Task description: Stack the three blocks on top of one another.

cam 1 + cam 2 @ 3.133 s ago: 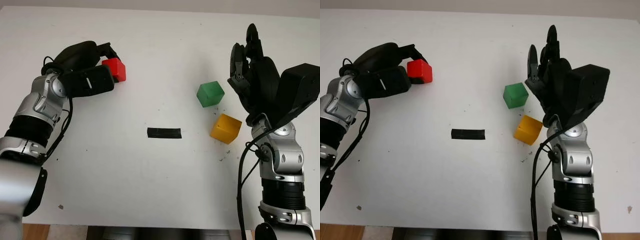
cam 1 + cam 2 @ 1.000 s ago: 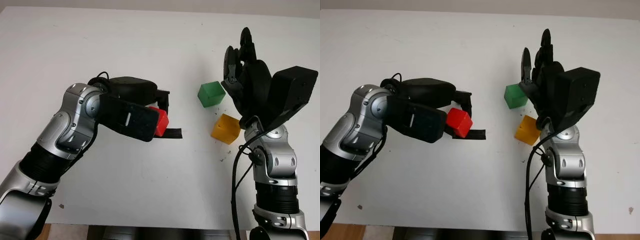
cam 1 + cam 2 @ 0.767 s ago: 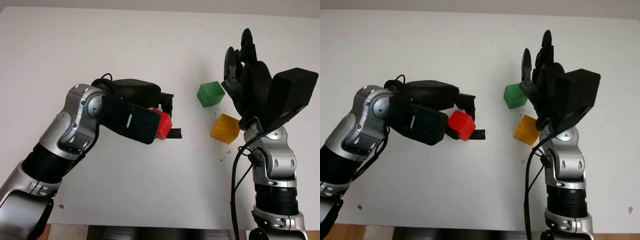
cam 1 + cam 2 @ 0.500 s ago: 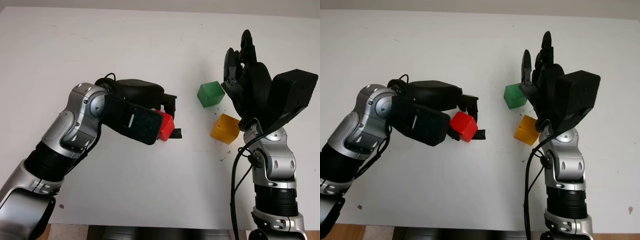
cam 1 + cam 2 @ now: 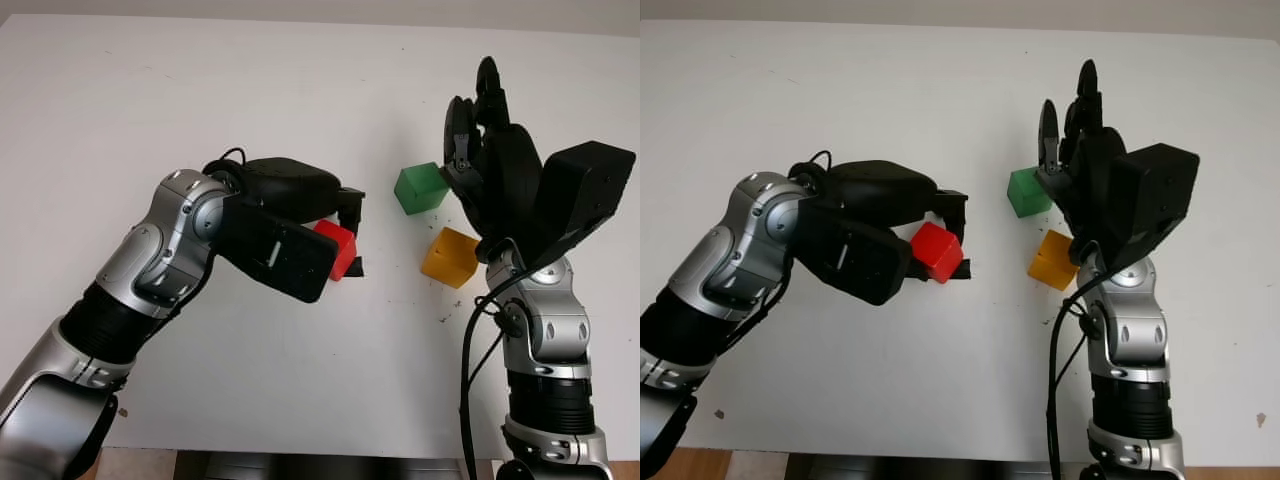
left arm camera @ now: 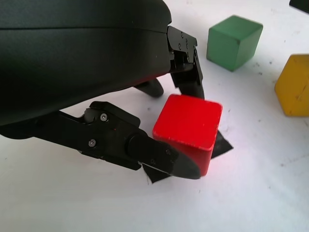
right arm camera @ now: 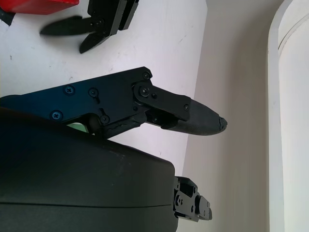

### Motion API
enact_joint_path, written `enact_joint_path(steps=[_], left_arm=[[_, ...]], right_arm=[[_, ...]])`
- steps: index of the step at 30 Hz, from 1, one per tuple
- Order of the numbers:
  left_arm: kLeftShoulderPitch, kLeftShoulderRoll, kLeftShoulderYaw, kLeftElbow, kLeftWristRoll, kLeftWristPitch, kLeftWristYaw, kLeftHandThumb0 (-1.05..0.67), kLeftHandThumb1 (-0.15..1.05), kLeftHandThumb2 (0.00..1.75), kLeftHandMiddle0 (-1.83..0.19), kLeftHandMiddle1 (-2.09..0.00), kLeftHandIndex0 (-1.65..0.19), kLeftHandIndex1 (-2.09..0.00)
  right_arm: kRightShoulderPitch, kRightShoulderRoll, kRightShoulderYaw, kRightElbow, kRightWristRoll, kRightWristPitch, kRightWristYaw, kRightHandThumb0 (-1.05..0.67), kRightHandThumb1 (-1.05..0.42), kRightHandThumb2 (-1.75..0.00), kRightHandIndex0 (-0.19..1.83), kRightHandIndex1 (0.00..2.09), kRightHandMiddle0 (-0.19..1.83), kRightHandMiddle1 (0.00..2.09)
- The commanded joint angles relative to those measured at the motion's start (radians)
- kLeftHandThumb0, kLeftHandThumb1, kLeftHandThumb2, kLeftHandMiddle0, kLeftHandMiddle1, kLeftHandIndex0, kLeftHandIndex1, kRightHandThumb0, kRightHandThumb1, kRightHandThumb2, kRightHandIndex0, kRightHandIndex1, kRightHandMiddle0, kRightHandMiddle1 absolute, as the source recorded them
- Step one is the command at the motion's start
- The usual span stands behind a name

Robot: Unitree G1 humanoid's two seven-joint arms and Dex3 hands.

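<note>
left wrist view puts the red block [image 6: 189, 124] right up close, pinched between the black fingers [image 6: 159, 157] of the left hand [image 5: 300, 235], and it sits just over the black strip [image 6: 219, 145] on the white table [image 5: 250, 90]. from the head cameras that hand is near the middle of the table, the block poking out past the palm on its right side with the strip's end peeking from under it. off to the right, the green block [image 5: 420, 188] lies on the table, and the yellow block [image 5: 450, 257] is just beside it, nearer the robot, the two apart. the right hand [image 5: 490, 150] is raised beside those two blocks, open, holding nothing, its palm facing toward the green one.
</note>
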Motion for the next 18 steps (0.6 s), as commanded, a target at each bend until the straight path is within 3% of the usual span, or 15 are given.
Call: enact_joint_path(steps=[1,3,11,18], left_arm=[[0.009,0.007,-0.013,-0.022,0.007,0.006,-0.019,-0.69,0.99,0.05,0.03,-0.09,0.02,-0.32],[0.009,0.008,-0.011,-0.029,0.006,0.007,-0.026,-0.70,0.98,0.05,0.04,-0.05,0.03,-0.19],[0.010,0.016,0.013,-0.067,-0.031,0.040,-0.073,-0.73,0.96,0.05,0.10,-0.03,0.08,-0.10],[0.019,0.057,0.182,-0.146,-0.293,0.168,-0.161,-1.01,1.04,0.12,0.19,0.00,0.19,0.00]], right_arm=[[0.016,0.002,-0.003,-0.002,0.008,-0.016,0.002,-0.59,-1.05,-0.65,-0.19,0.00,-0.19,0.00],[0.017,0.000,-0.002,0.001,0.007,-0.020,0.005,-0.58,-1.05,-0.65,-0.19,0.00,-0.19,0.00],[0.022,-0.004,-0.002,-0.005,0.004,-0.020,0.012,-0.57,-1.05,-0.65,-0.19,0.00,-0.19,0.00],[0.039,-0.054,-0.009,-0.049,-0.006,-0.023,0.054,-0.59,-1.05,-0.66,-0.19,0.00,-0.19,0.00]])
